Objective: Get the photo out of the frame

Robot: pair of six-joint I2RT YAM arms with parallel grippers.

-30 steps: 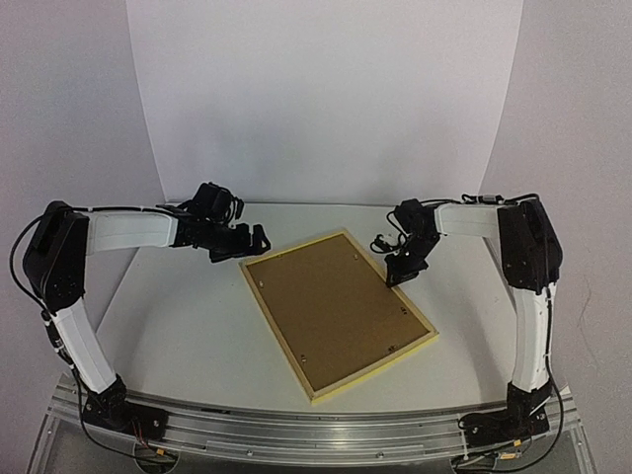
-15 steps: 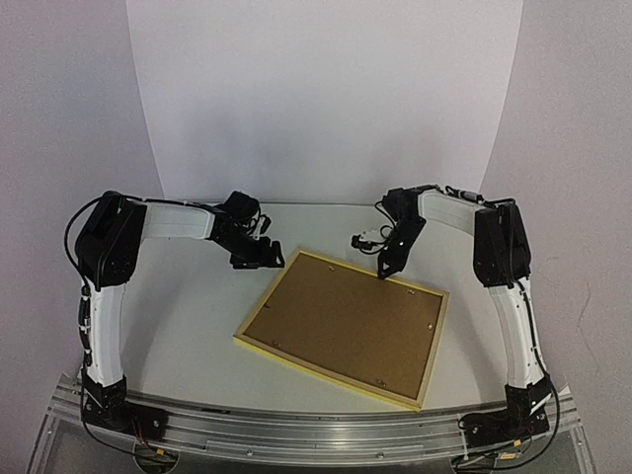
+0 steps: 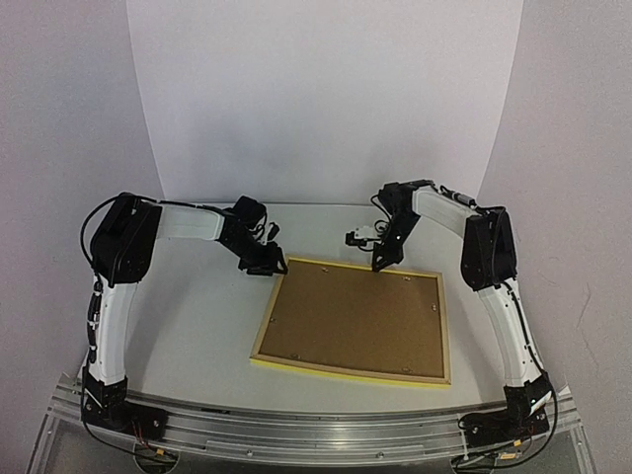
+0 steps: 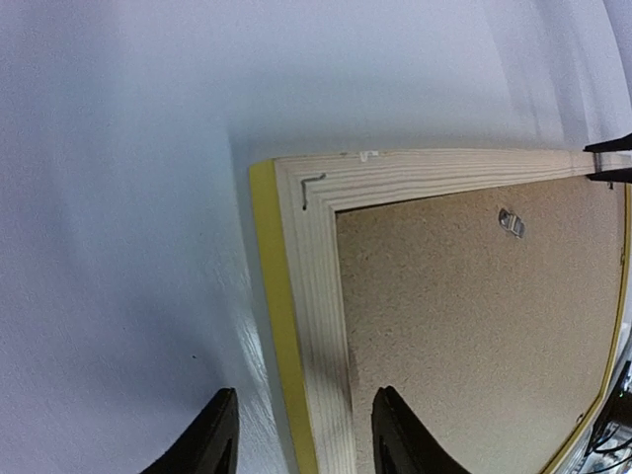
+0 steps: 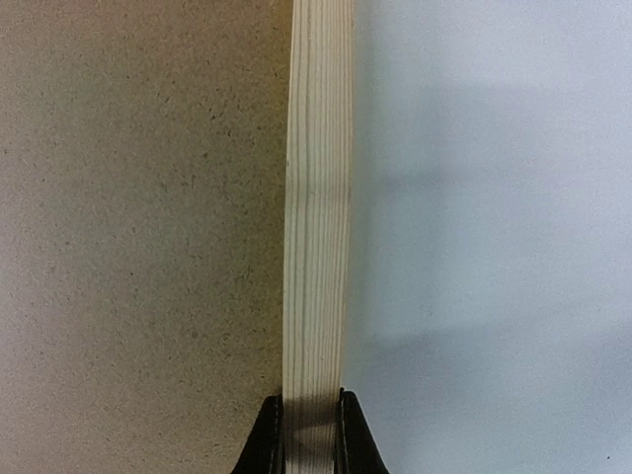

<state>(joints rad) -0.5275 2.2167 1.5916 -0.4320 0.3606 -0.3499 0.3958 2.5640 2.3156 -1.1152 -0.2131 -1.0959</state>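
Observation:
The frame (image 3: 444, 326) lies face down on the white table, pale wood back and brown backing board (image 3: 355, 321) upward, yellow showing along its near edge. The photo is hidden under the backing. My right gripper (image 3: 379, 263) is shut on the frame's far rail; in the right wrist view the rail (image 5: 318, 197) runs straight up from between the tips of the gripper (image 5: 313, 434). My left gripper (image 3: 269, 267) hovers at the far-left corner. In the left wrist view it (image 4: 306, 439) is open astride the left rail (image 4: 316, 296), with a gap on each side.
Small metal clips (image 4: 511, 222) hold the backing (image 4: 474, 336) in place. A white backdrop curves up behind the table. An aluminium rail (image 3: 296, 425) with both arm bases runs along the near edge. White tabletop (image 3: 188, 316) shows left of the frame.
The frame has turned anticlockwise to lie nearly square with the table edge, held by my right gripper. My left gripper came over the far-left corner and its jaws narrowed.

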